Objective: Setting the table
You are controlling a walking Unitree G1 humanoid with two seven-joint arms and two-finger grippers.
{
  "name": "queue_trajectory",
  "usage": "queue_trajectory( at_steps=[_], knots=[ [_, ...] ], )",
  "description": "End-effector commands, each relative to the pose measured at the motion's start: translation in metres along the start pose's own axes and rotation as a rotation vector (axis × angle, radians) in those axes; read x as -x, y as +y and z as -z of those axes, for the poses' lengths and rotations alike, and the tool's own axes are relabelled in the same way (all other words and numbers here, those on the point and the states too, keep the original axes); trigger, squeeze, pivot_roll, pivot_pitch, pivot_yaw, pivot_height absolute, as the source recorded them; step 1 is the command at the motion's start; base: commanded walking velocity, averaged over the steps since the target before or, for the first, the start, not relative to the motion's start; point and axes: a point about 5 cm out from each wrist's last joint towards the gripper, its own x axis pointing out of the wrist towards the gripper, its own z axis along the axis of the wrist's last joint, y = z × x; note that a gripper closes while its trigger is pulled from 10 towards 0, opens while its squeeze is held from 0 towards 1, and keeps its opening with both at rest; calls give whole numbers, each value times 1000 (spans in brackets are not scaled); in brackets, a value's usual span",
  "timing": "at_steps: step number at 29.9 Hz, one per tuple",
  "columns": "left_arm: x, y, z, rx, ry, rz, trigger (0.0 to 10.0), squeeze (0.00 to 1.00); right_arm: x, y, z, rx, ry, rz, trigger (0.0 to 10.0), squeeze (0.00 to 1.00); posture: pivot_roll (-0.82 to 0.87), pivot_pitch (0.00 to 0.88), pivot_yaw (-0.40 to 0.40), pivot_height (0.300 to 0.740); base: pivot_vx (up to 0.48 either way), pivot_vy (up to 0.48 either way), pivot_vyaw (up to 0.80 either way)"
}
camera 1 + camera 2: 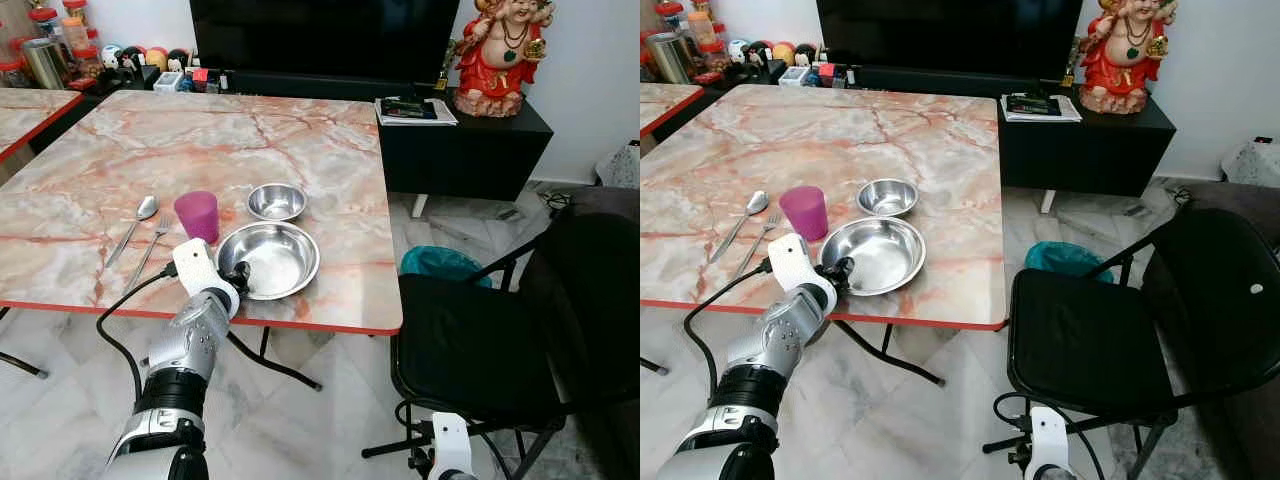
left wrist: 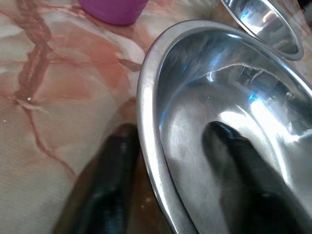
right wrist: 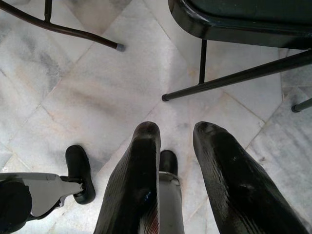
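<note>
A large steel bowl (image 1: 270,258) sits near the front edge of the marble table (image 1: 330,150). A small steel bowl (image 1: 277,201) stands just behind it. A purple cup (image 1: 197,215) is to the left of the bowls. Further left lie a fork (image 1: 150,245) and a spoon (image 1: 135,225). My left gripper (image 1: 238,275) is at the large bowl's near-left rim. In the left wrist view it is open and straddles the rim (image 2: 148,146), one finger (image 2: 117,165) on the tabletop outside and the other inside the bowl. My right gripper (image 3: 178,129) hangs open over the floor.
A black folding chair (image 1: 480,340) stands right of the table, with a teal bin (image 1: 440,265) behind it. A black TV cabinet (image 1: 465,140) with a red figurine (image 1: 500,50) lies beyond. Jars and small items crowd the far left shelf (image 1: 60,50).
</note>
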Motion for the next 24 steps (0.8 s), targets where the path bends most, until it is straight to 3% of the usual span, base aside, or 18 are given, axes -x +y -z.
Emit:
queue_trajectory(
  at_steps=[1,24],
  knots=[
    [0,-6,-8,15,-18,18,0,0,0,-3,0,-10,0,14,10000,0,-87,0,-27,740,0,0,0],
    [2,0,-12,35,-24,6,0,0,0,-3,-1,-12,-2,12,10000,0,-80,0,-31,740,0,0,0]
  ],
)
